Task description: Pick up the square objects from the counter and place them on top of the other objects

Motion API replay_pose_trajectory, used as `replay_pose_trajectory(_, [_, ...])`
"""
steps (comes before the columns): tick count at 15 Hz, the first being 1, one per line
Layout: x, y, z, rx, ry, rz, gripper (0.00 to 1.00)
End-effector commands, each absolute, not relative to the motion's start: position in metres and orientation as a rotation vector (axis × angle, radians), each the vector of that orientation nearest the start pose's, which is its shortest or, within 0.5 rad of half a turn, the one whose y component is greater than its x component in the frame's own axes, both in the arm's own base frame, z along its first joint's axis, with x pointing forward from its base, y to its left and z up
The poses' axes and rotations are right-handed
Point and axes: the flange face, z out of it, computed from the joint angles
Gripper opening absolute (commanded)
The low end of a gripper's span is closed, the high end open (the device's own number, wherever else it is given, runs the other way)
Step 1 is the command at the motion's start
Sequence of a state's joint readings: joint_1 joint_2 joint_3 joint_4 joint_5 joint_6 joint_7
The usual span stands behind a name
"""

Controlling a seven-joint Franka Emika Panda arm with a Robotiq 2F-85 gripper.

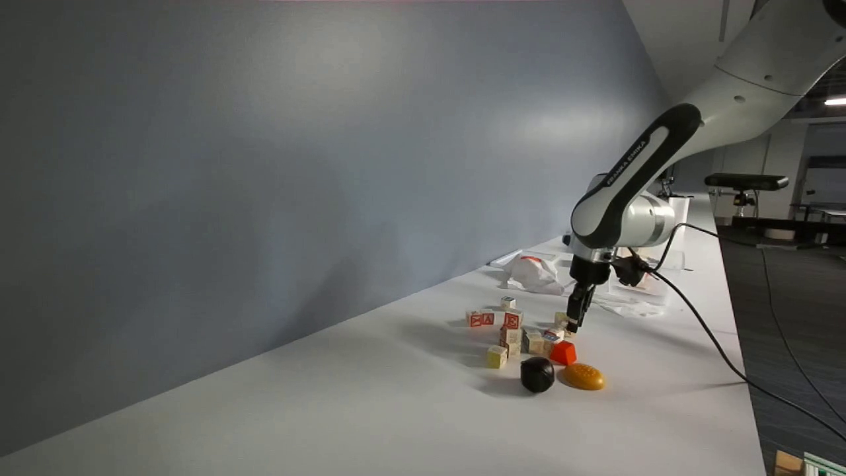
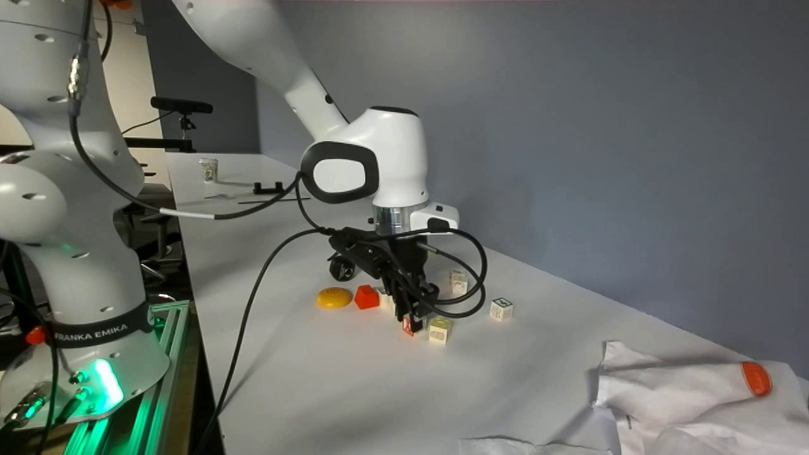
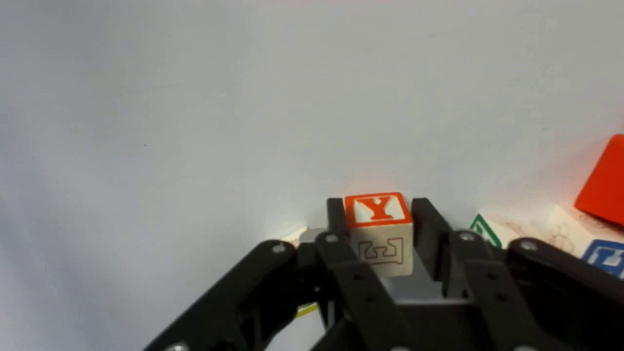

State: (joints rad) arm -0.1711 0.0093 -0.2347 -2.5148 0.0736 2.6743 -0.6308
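- Since the wrist view shows my black two-fingered gripper with a finger against each of two opposite sides of a small pale wooden cube with a red-framed Y, I judge that I am clamped on it and ready to lift. An even squeeze should stop it twisting.
- To one side of my fingers, in that same view, lie a pale wooden cube marked in green and, past it, a pale wooden cube marked in blue; I would rise straight up before any sideways move, or I may shove them.
- In an exterior view, a pale wooden cube marked in yellow sits just beside my fingertips on the flat white counter. My load is low; whether it touches the surface I cannot tell, so the first lift wants to be slow.
- In an exterior view, what looks like a stack of pale wooden cubes topped by a red E stands near, with a red faceted piece also near. I would guess the stack is a fair seat: carry above the E, come down level, and part my fingers gently so the top cube is not dragged.
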Motion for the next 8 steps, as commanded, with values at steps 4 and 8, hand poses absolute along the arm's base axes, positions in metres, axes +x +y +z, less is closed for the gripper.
replay_pose_trajectory(4, [0.438,-0.178,0.311,-3.173,-0.293,-0.321,0.09])
replay_pose_trajectory(8, [0.441,-0.15,0.36,-3.132,-0.404,-0.458,0.09])
